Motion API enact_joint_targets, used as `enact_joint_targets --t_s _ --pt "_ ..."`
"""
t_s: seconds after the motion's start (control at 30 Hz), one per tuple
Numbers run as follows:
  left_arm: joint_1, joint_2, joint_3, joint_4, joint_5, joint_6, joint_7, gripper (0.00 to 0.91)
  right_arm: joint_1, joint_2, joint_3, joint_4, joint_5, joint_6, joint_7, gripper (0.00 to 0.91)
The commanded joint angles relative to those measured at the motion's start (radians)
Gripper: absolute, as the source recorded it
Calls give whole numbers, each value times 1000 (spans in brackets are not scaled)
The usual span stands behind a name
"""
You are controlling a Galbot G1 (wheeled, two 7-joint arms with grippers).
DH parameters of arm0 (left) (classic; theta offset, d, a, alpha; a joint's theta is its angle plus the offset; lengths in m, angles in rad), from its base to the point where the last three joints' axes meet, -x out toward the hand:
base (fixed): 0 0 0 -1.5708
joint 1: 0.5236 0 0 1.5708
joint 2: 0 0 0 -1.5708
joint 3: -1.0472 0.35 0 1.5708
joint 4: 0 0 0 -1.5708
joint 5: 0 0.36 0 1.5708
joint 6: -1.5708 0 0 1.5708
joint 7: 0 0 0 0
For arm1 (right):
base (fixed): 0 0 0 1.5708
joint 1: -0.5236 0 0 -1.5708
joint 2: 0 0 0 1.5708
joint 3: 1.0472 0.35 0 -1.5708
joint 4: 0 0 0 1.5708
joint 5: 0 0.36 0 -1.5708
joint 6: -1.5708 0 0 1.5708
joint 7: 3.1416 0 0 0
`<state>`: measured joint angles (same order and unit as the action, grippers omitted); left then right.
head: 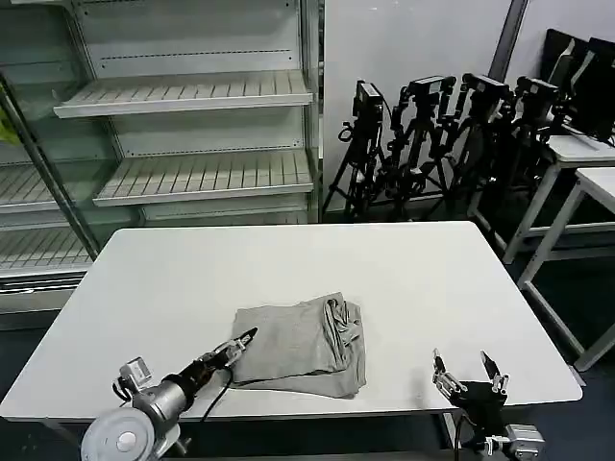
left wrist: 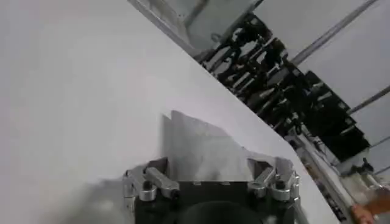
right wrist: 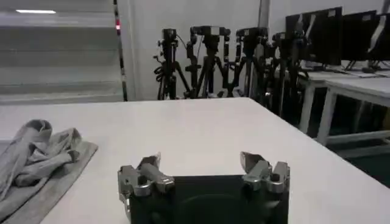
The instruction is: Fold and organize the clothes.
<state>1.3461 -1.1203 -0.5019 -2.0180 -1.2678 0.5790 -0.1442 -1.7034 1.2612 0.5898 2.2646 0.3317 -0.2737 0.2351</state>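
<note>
Grey cloth, one folded shirt (head: 303, 348), lies on the white table (head: 173, 279) near its front edge, the right side bunched (not squared). Left gripper (head: 240, 346) noses at the shirt's left edge, jaws spread in its wrist view, gripping nothing. Right gripper (head: 469, 374) waits open and empty at the front right, well apart. Risk: a shove could rumple the fold or drag it off. No bin or basket; the shelves (head: 192, 96) behind stand bare.
</note>
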Motion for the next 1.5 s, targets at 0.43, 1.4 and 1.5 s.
enact_joint_targets --t_s 0.43,1.4,1.5 --pt "-53 -32 56 38 -10 0 4 40 -24 18 6 26 -8 0 2 907" --pt "92 196 -515 7 23 1 75 40 5 10 10 24 20 12 1 907" --pt "111 258 -625 26 82 1 158 40 18 2 7 19 30 12 1 907"
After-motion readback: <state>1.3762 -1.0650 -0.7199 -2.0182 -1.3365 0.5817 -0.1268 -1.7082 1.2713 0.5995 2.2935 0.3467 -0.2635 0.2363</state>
